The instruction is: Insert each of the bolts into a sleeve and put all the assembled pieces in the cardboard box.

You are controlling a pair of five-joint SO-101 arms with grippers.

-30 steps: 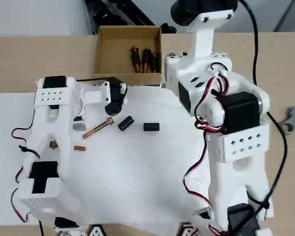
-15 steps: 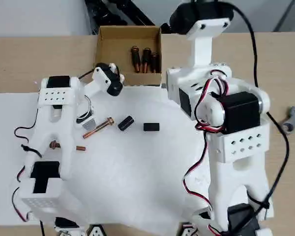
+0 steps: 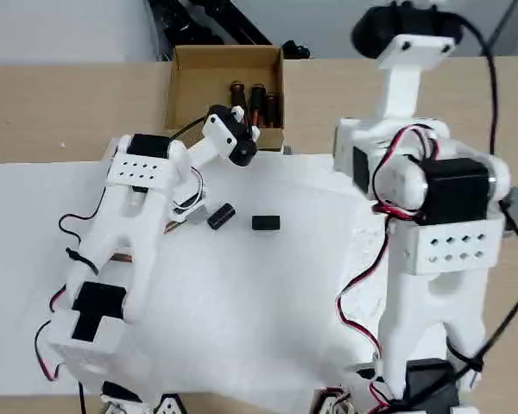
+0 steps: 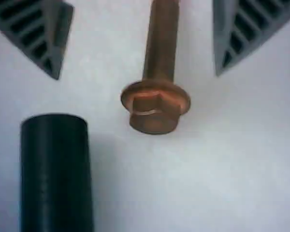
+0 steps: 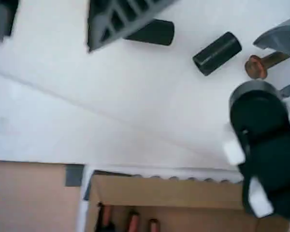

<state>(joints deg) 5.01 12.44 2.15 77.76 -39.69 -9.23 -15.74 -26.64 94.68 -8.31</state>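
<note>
The left gripper (image 4: 136, 73) was seen lowered over the white sheet (image 3: 268, 328). Its fingers (image 4: 43, 34) were spread wide on either side of the copper bolt (image 4: 157, 99), which lay flat on the sheet and was touched by neither. A second before, that arm had been held further left. It had since been swung toward the middle, so that the bolt was largely covered by it in the high view. Just beside the bolt's head a black sleeve (image 4: 55, 169) was found lying, with a second sleeve (image 3: 265, 223) near it, both unmoved. The right gripper (image 5: 43, 41) was held above the sheet's far part, fingers apart and nothing between them. Its arm had been shifted rightward, away from the box. At the far edge the cardboard box (image 3: 198, 95) was left in place, with three assembled pieces (image 3: 255, 103) lying inside.
</note>
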